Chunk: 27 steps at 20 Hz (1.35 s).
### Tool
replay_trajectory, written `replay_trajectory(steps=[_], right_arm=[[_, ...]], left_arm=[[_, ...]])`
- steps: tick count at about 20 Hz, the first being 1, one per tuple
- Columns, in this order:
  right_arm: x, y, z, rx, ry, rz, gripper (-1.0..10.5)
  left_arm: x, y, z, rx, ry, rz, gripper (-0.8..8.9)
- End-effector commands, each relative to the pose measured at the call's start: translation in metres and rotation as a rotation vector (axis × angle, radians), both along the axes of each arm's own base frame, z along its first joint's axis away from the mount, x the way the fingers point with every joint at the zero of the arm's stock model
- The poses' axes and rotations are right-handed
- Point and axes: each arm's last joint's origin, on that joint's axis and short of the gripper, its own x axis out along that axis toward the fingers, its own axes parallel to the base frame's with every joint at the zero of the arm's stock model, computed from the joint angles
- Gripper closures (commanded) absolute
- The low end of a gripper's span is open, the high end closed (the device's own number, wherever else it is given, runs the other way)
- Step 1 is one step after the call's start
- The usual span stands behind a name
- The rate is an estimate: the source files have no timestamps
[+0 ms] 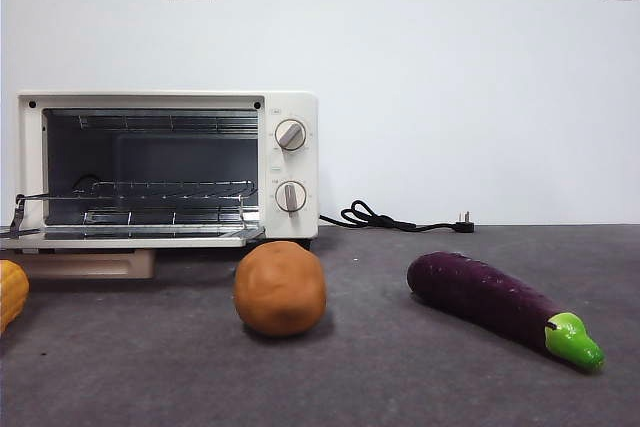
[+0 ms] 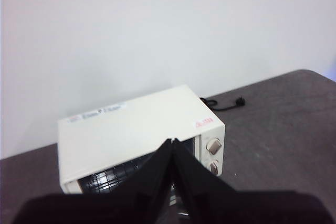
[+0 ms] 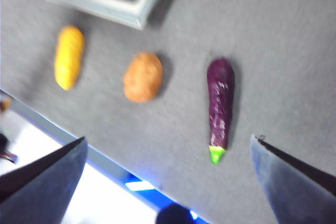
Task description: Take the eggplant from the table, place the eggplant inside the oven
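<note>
– Eggplant (image 1: 485, 297), where?
– Flat on the table (image 1: 400, 387), at about four o'clock from the oven (image 1: 290, 107) and well apart from it. Past the brown ball (image 1: 280, 287), which sits between the two.
– Long axis?
– In the front view, from ten o'clock at the purple end down to four o'clock at the green stem.
– Nearer arm?
– Right, by the look of it. Right gripper (image 3: 168, 138) high over the table, fingers spread wide, nothing between them. Eggplant ahead of the gap, stem end toward the wrist, lengthways roughly along the reach. So probably a plain drop, with the fingers closing across the width.
– And the left gripper (image 2: 172, 141)?
– Up above the oven, fingers pressed together, holding nothing. Waiting, most likely.
– Oven ready?
– Door down, wire rack bare.
– Any writing?
– A small red label (image 2: 203, 124) and a white sticker (image 2: 97, 114) on the oven's top, both too blurred to read. Faint marks round the two knobs, also unreadable. No brand name legible anywhere.
– Anything else about?
– A yellow ridged thing (image 1: 10, 292) at the left edge of the front view, at about nine o'clock from the ball, and a black cord (image 1: 400, 222) trailing behind the oven.
</note>
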Motion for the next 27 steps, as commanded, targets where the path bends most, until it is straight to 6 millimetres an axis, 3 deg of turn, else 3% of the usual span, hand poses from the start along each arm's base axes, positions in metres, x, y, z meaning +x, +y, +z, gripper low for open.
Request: replay_trajectory(steps=[1,8,13,19,26,27], right_arm=[[0.017,0.012,-0.015,-0.065,0.073,0.025,3.5],[0.063,0.066,-0.076,-0.235,0.273,0.132,3.5],[0.075,0.101,-0.124,-0.351,0.332,0.172,3.5],[0.067,0.097,-0.187,-0.440,0.385,0.123,3.5],[0.059,0.090,-0.223,-0.448,0.371,0.040,3.6],[0.058,0.090,-0.227,-0.443,0.368,0.033,4.1]], left_arm=[[-0.009,0.002,0.003,-0.005,-0.023,0.009,8.19],[-0.013,0.003,-0.009,0.023,0.098,0.004,8.19],[-0.015,0.003,-0.014,0.043,0.154,0.001,8.19],[-0.015,0.003,-0.015,0.049,0.161,0.000,8.19],[-0.015,0.003,-0.016,0.050,0.169,-0.004,8.19],[-0.015,0.003,-0.016,0.050,0.169,-0.004,8.19]])
